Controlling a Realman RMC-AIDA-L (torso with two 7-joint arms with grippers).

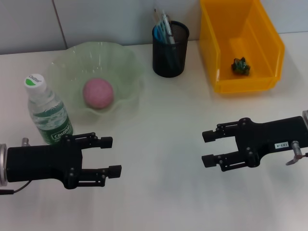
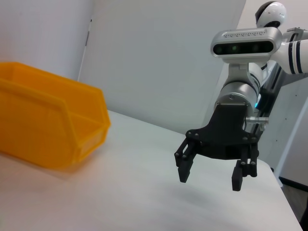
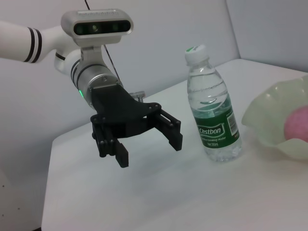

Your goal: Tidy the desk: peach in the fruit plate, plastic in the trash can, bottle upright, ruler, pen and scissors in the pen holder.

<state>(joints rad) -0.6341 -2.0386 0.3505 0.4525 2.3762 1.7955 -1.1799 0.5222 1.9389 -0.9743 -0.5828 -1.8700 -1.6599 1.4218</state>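
While both arms hover low over the white counter (image 1: 163, 192), we see the left gripper (image 1: 111, 156) with its fingers spread wide and holding nothing, pointed inward toward the right gripper (image 1: 208, 148) — likewise wide and bare. The bottle (image 1: 47, 111) stands upright just behind the left gripper, long axis vertical, cap up. The peach (image 1: 98, 93) lies in the pale green fruit plate (image 1: 126, 57) beside it. The black mesh pen holder (image 1: 170, 49) stands upright with pens rising out of its mouth, and a crumpled green scrap (image 1: 240, 66) sits inside the yellow bin (image 1: 212, 53) — at the far right.
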